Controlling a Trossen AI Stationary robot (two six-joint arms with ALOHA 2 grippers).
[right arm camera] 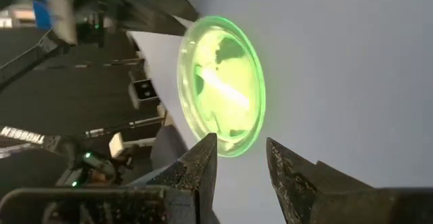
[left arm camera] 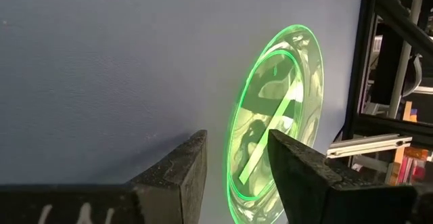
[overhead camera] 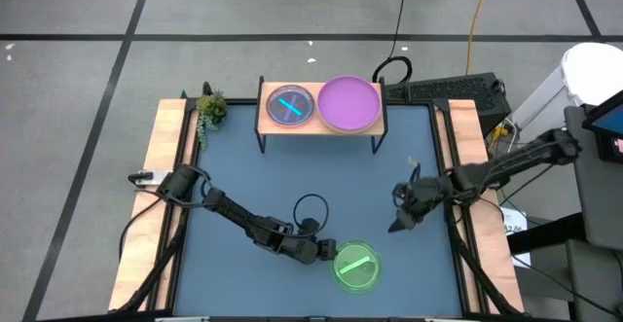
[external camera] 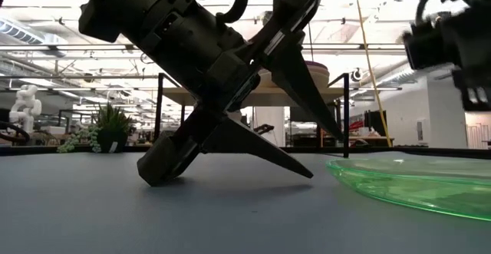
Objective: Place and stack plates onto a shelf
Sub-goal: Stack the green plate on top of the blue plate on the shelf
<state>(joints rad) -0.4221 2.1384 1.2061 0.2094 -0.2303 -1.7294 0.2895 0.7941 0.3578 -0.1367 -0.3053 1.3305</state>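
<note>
A green translucent plate with a green bar lies flat near the table's near edge. My left gripper is open at the plate's left rim. In the low view its lower finger slants down to the table just short of the rim, and the upper finger stands over the rim. My right gripper is open and hovers above the table to the plate's right and farther back. On the shelf at the far side sit a blue translucent plate and a purple plate.
A small potted plant stands left of the shelf. Wooden side rails run along both sides of the blue table. A black cable loop arches over the left arm. Bare blue table lies between the shelf and the grippers.
</note>
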